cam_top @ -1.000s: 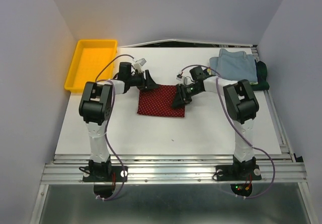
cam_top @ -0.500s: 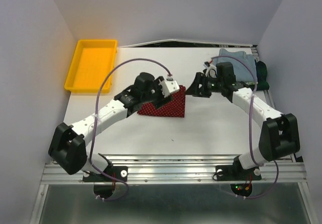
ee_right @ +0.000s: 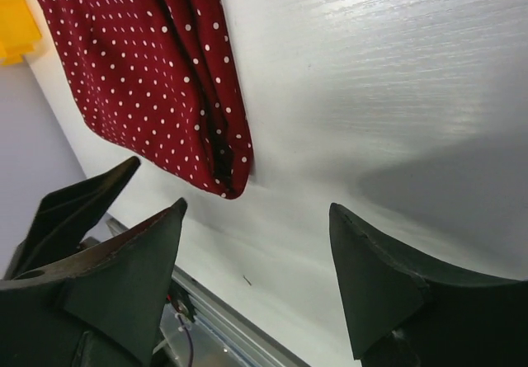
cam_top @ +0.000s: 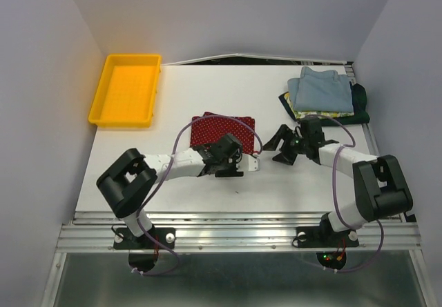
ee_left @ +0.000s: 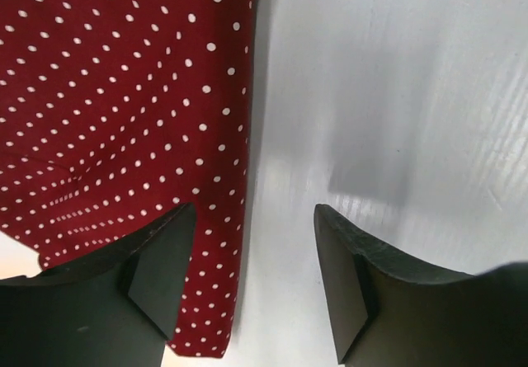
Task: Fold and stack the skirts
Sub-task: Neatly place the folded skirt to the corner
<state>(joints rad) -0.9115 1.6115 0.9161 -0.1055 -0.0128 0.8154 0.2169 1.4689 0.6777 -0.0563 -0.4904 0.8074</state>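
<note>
The dark red skirt with tiny white dots (cam_top: 224,127) lies flat and folded in the middle of the table. My left gripper (cam_top: 229,154) hovers over its near edge, open. In the left wrist view one finger is above the skirt (ee_left: 124,111) and the other above bare table, with nothing in the left gripper (ee_left: 256,218). My right gripper (cam_top: 280,145) stands open just right of the skirt, apart from it. The right wrist view shows the skirt's doubled edge (ee_right: 206,95) beyond the empty right gripper (ee_right: 256,212). At the back right lie folded skirts: light blue (cam_top: 319,90) on top, yellow-green patterned (cam_top: 293,108), dark green (cam_top: 360,104).
A yellow plastic tray (cam_top: 102,111) sits at the back left of the white table (cam_top: 276,190). The table's metal front rail (cam_top: 235,232) runs just behind the arm bases. Grey walls close in both sides.
Both grippers have let go of the red skirt and opened wider. The left one moved from the skirt's far left corner to its near edge; the right one drew back to the skirt's right.
</note>
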